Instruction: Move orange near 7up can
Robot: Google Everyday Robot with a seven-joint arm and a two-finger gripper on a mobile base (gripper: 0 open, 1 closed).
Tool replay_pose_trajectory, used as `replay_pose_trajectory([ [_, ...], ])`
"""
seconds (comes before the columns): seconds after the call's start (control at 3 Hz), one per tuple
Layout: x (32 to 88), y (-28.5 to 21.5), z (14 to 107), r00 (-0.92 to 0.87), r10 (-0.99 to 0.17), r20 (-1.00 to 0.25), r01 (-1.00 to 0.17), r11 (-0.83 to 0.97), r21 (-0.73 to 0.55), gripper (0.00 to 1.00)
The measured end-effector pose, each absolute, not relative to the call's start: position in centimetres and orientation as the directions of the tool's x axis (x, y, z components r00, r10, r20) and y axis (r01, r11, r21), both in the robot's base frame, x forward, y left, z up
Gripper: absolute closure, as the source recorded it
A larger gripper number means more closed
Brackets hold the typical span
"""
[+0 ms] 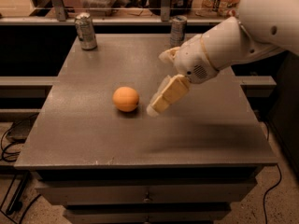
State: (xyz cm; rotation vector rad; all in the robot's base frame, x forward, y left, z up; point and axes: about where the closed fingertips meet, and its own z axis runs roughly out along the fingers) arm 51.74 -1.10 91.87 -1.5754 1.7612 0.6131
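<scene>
My jaws hang just to the right of the orange point(125, 99), low over the desk point(93, 139). They are spread wide and hold nothing. The lower finger point(167, 94) slants down toward the orange, and its tip is close beside the fruit but not touching it. The upper finger point(169, 55) sits farther back from the orange. The orange rests on the bare desk. The 7up can point(85, 31) stands upright well behind the orange and to its left. A slimmer silver can point(177, 29) stands well behind the orange to its right.
</scene>
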Motion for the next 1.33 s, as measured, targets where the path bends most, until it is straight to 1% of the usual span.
replay_pose_trajectory([
  [0.67,53.9,5.1,87.7,-0.03,-0.617,-0.786,-0.991,0.12,-0.056,0.0],
  [1.0,54.4,7.2,85.9,-0.038,-0.608,-0.793,-0.994,0.102,-0.031,0.0],
  [1.33,54.7,7.9,84.7,-0.062,-0.592,-0.803,-0.993,0.118,-0.011,0.16],
])
